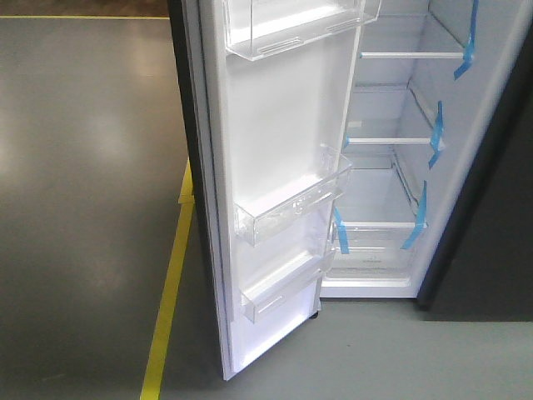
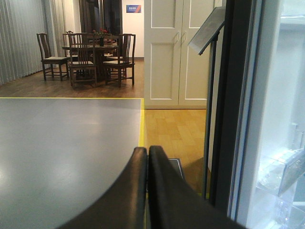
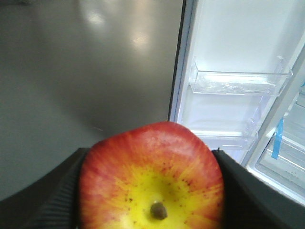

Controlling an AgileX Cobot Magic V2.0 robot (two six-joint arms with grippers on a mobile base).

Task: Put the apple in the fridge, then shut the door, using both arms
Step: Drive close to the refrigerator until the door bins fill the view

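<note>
1. Apple (image 3: pixel 151 157): lower centre of the right wrist view, clamped at its sides between the ribbed pads (image 3: pixel 52 195) of the right gripper (image 3: pixel 150 195).
2. Handling, as judged: light, rigid, smooth-skinned and easily bruised. Grip across the widest part with moderate force.
3. Left gripper (image 2: pixel 147 160): fingers pressed together, holding nothing.
4. Door (image 1: pixel 275 167): open, centre-left of the front view.
5. The fridge (image 1: pixel 387 179) interior is at right.
</note>
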